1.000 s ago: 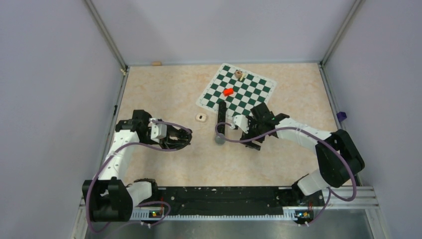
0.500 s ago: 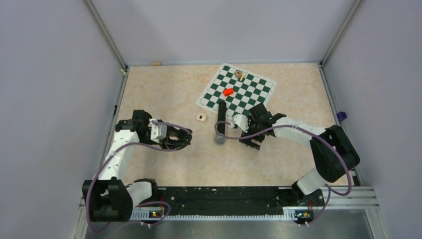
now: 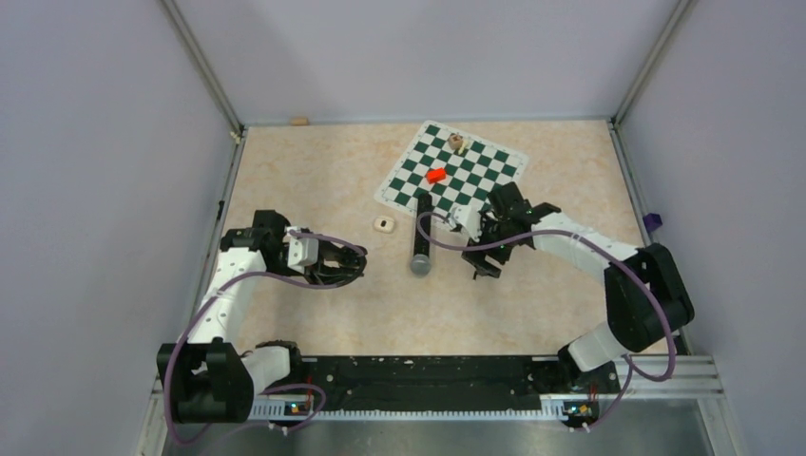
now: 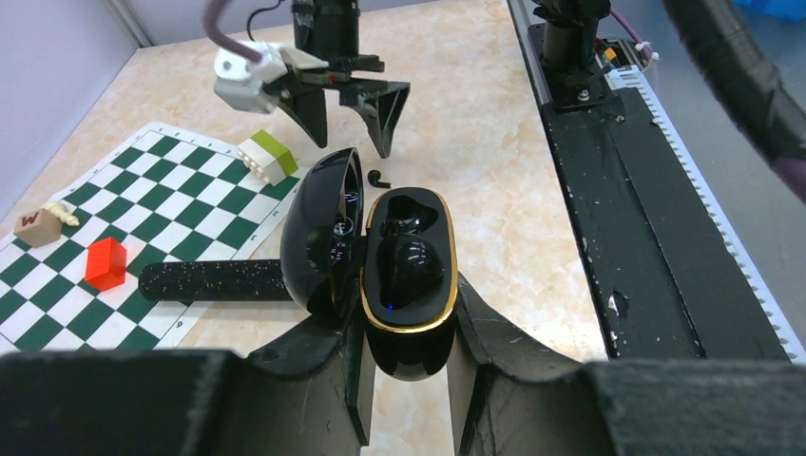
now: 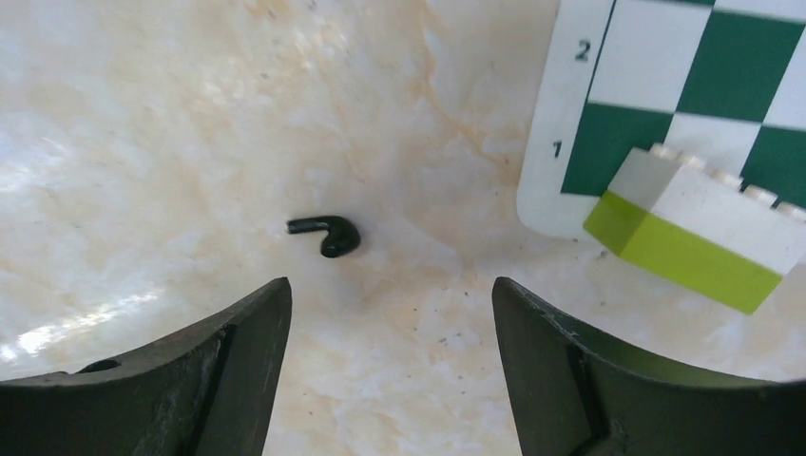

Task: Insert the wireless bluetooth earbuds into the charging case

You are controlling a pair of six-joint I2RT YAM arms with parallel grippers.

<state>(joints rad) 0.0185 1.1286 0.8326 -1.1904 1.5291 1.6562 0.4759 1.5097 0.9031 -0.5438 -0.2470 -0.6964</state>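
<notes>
My left gripper (image 4: 409,328) is shut on the black, gold-rimmed charging case (image 4: 411,228), whose lid stands open to the left. One black earbud (image 4: 407,271) sits in the case's near socket; the far socket looks empty. A second black earbud (image 5: 328,235) lies loose on the marble table, also visible from the left wrist as the earbud (image 4: 378,177). My right gripper (image 5: 390,290) hangs open just above the table, with that bud slightly beyond and left of its fingertips. In the top view the left gripper (image 3: 347,266) is mid-left and the right gripper (image 3: 483,258) mid-right.
A black microphone (image 3: 419,242) lies between the arms, its tail on the green-white chess mat (image 3: 466,176). A yellow-green block (image 5: 703,228) rests at the mat's corner near the right gripper. The mat also carries a red piece (image 3: 435,175) and a tan piece (image 3: 456,142). A small off-white object (image 3: 383,224) lies nearby.
The right gripper has barely moved and stays open. The left arm and the case have not moved.
</notes>
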